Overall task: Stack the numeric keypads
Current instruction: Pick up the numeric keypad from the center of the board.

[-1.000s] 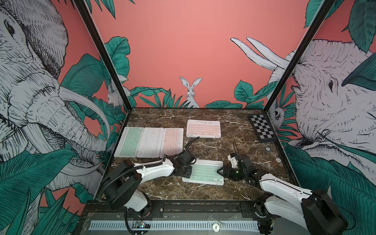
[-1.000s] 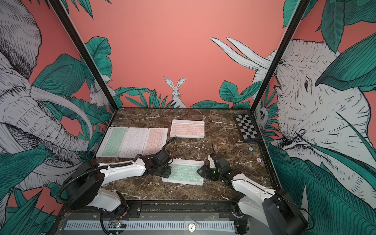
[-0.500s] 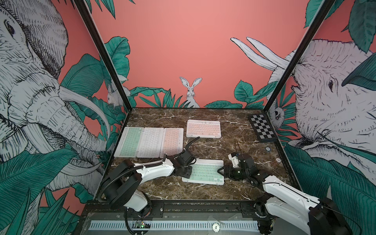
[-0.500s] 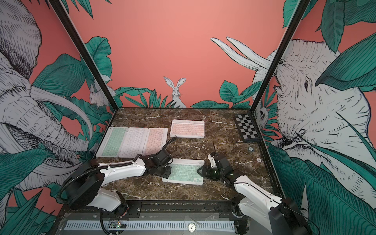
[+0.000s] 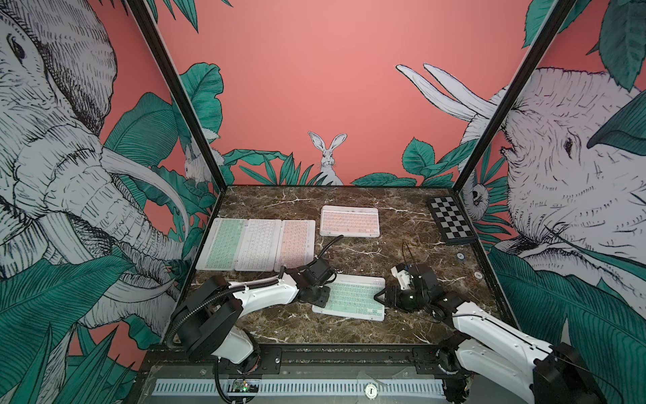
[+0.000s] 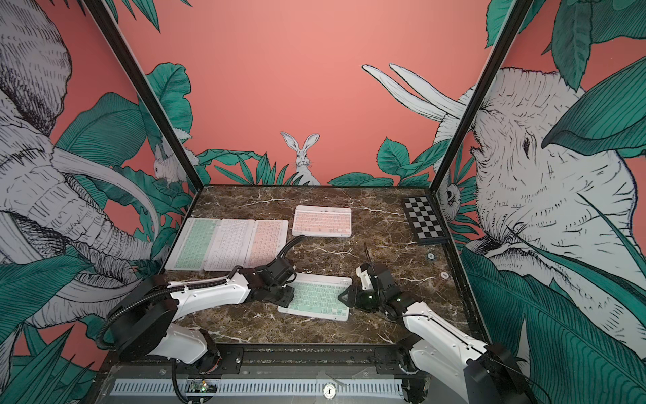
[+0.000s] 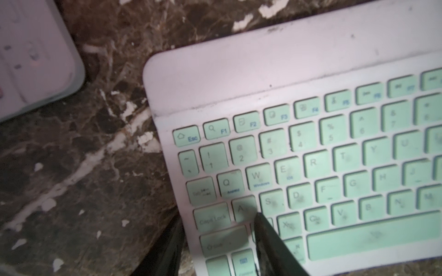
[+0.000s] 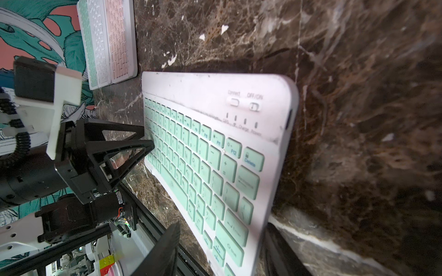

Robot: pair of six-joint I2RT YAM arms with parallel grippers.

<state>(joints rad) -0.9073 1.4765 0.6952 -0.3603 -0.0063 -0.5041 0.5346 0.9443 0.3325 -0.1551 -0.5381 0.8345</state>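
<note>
A mint-green keypad [image 5: 353, 297] [image 6: 320, 297] lies at the front middle of the marble table. My left gripper [image 5: 323, 297] [image 7: 218, 218] is part open across its left edge, with one finger [image 7: 265, 234] on the keys and the other below the rim. My right gripper [image 5: 379, 297] [image 8: 223, 224] is open and straddles the right end of the green keypad [image 8: 215, 167]. One finger [image 8: 165, 251] hangs clear above the keys; the other is under the edge. A green [image 5: 223, 243], a white [image 5: 260, 245] and a pink keypad [image 5: 295, 245] lie side by side at the left. Another pink keypad [image 5: 349, 221] lies at the back.
A black-and-white checkered board [image 5: 451, 219] lies at the back right corner. Two small round discs [image 5: 461, 256] sit near the right wall. The enclosure's walls close in the table [image 5: 384, 252] on three sides. A black rail runs along the front edge.
The right arm's rear links have shifted a little; its gripper stays at the green keypad's right end. The left arm and all keypads have not moved.
</note>
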